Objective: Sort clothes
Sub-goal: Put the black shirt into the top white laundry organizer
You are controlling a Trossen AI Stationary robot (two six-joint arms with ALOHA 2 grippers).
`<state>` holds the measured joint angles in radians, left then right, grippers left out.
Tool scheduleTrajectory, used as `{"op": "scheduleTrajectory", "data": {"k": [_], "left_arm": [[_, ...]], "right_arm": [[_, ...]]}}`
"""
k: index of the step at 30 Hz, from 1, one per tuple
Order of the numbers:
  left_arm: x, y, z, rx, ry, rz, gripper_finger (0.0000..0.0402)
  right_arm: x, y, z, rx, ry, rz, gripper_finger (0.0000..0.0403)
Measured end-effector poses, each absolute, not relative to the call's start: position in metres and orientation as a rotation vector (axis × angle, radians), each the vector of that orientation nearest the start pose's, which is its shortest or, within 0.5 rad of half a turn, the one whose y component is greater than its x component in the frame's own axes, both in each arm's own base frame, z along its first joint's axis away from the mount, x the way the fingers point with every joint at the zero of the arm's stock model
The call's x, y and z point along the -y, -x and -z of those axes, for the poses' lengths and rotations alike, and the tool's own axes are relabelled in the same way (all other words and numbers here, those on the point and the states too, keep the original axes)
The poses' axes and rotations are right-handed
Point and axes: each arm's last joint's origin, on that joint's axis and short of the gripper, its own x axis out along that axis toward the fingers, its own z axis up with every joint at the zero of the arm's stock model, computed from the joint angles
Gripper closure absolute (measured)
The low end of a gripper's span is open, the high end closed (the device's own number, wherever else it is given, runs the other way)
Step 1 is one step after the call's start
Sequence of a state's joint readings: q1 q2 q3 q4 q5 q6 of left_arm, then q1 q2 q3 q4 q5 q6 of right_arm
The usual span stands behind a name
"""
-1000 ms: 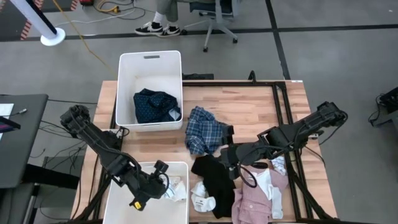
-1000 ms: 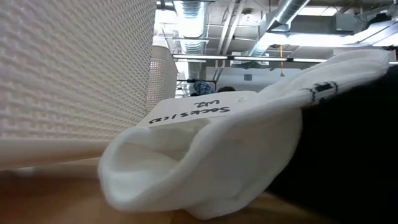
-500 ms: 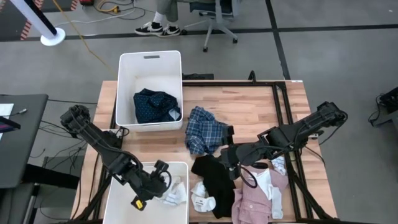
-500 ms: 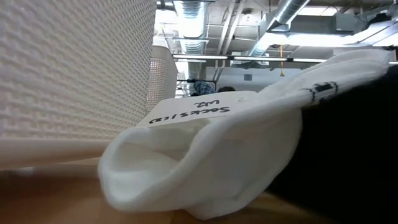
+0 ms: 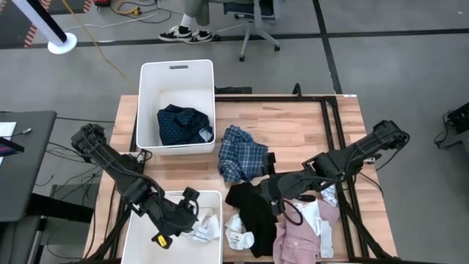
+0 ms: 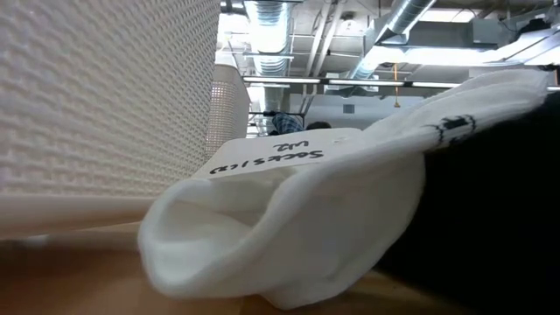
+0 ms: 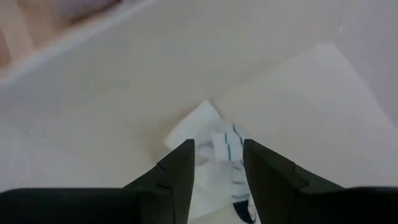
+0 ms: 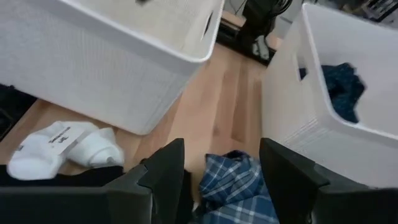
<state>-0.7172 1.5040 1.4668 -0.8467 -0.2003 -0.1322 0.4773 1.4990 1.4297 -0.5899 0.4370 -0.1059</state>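
Our left pincer (image 5: 192, 214) hung fingers apart in the near bin (image 5: 139, 227), a sock (image 7: 225, 146) lying directly beneath. Our right pincer (image 5: 272, 192), also apart, faced the plaid shirt (image 5: 242, 152).

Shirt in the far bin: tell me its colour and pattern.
Navy with small pale dots; the high view shows it best.

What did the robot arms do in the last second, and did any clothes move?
Very little. The left gripper drew back slightly inside the near bin, over the white sock lying there, jaws open. The right gripper edged a little lower over the black top, jaws open. The navy dotted shirt, blue plaid shirt and pink shirt stayed put.
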Motion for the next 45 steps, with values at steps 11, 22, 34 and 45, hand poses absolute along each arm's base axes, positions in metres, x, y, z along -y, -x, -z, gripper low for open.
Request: {"op": "scheduleTrajectory", "data": {"k": [11, 22, 34, 45], "left_arm": [[0.208, -0.223, -0.389, -0.651, -0.417, 0.318, 0.0269], [0.202, -0.201, -0.415, -0.519, -0.424, 0.189, 0.0269], [0.196, -0.192, -0.431, -0.427, -0.404, 0.157, 0.0269], [0.194, -0.19, -0.426, -0.47, -0.412, 0.134, 0.0269]], "right_arm": [[-0.153, -0.285, -0.327, -0.647, 0.355, -0.117, 0.0181], [-0.176, -0.269, -0.282, -0.674, 0.3, -0.187, 0.0181], [-0.186, -0.253, -0.248, -0.715, 0.224, -0.197, 0.0181], [-0.2, -0.239, -0.246, -0.749, 0.134, -0.208, 0.0178]]}}
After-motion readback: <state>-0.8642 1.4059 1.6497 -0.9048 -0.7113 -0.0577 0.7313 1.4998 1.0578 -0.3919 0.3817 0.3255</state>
